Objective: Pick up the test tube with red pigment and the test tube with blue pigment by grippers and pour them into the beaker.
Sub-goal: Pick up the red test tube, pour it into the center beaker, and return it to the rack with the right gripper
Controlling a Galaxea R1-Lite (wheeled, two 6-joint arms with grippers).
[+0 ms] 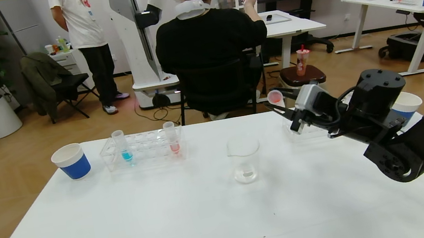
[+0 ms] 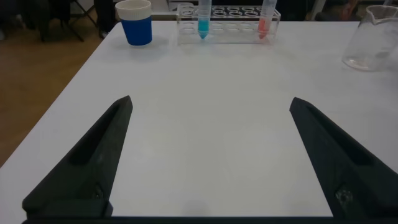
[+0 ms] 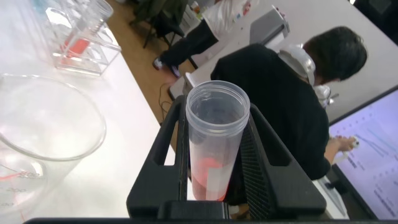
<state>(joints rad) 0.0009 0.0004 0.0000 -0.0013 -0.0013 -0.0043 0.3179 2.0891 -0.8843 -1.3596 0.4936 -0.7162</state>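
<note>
Over the far right part of the table (image 1: 191,206), the right tool (image 1: 279,104) pinches the test tube with red pigment (image 3: 214,143) between its fingers, lifted and tilted beyond the beaker (image 1: 245,158). Near the table's back edge, the test tube with blue pigment (image 1: 122,146) stands in a clear rack (image 1: 145,150) (a pinkish tube (image 1: 171,137) beside it). Low over the near table, the left tool (image 2: 208,155) is spread wide
</note>
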